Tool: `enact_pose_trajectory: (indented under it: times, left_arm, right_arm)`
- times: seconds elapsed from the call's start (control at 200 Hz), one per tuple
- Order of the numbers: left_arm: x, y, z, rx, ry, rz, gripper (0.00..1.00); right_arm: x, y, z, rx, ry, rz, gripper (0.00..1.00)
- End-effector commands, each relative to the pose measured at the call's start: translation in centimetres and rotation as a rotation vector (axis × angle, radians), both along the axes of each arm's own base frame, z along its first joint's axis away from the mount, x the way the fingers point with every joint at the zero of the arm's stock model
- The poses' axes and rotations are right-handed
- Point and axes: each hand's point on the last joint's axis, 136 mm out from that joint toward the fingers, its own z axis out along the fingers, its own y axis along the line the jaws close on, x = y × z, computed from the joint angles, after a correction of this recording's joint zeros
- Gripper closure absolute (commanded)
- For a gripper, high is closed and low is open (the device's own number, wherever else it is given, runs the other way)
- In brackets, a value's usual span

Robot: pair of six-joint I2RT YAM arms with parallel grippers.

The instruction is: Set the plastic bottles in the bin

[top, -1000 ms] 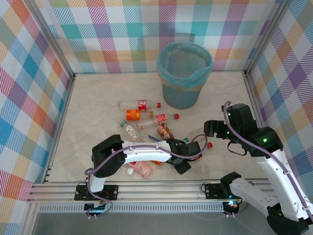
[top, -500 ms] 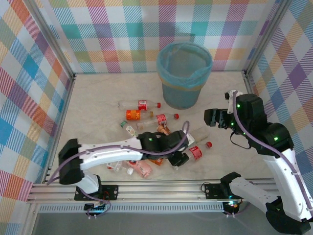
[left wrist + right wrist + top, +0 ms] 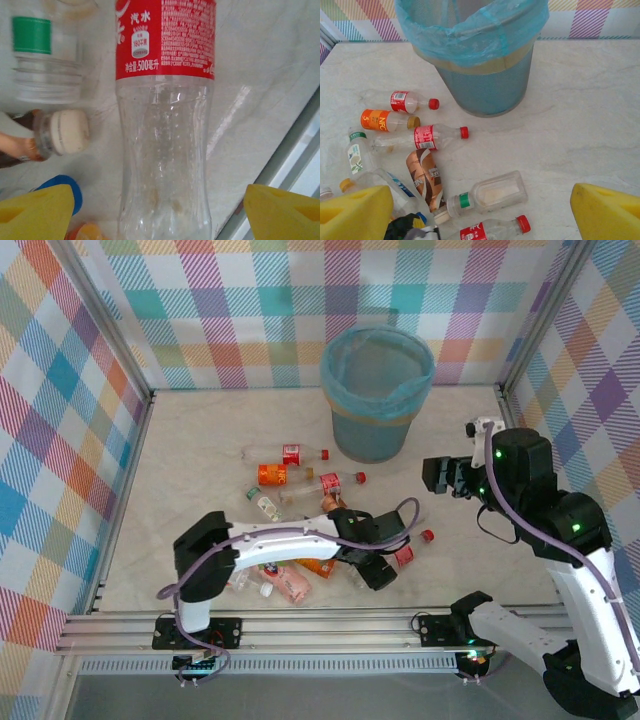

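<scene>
We see a pale cream tabletop with faint marble veining point(image 3: 200, 470), lying flat up to the foot of the walls. On three sides stand upright panels of pastel checked cloth point(image 3: 250, 300), crossed in pink, teal, orange, purple and yellow. Silver aluminium rails point(image 3: 320, 625) run along the near edge, and slim metal posts point(image 3: 100, 315) rise at the far corners. In the left wrist view we find one grey rail point(image 3: 300, 155) slanting beside the marbled surface.

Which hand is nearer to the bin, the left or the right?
Right. The right hand sits just to the right of the bin, apart from it. The left hand is farther off, over a red-labelled bottle.
</scene>
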Motion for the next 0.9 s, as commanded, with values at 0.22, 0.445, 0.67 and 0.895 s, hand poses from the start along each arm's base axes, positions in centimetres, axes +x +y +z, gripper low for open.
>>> enact_pose_trajectory:
  times: [0.22, 0.445, 0.67, 0.895]
  left_arm:
    - [-0.6, 0.1, -2.4, 0.106, 0.070, -0.018, 0.15]
    - [-0.7, -0.1, -3.9, 0.134, 0.096, -0.019, 0.22]
    - [-0.7, -0.1, -5.0, 0.162, 0.110, -0.023, 0.29]
    - [-0.4, -0.4, -3.7, 0.131, 0.085, -0.024, 0.42]
  right_arm:
    - [-0.1, 0.0, -0.4, -0.003, 0.006, 0.006, 0.08]
    - [0.1, 0.2, -0.9, -0.001, 0.018, 0.006, 0.08]
    - [0.0, 0.1, -1.0, -0.004, 0.022, 0.004, 0.08]
    - [-0.1, 0.0, -0.7, 0.003, 0.014, 0.000, 0.08]
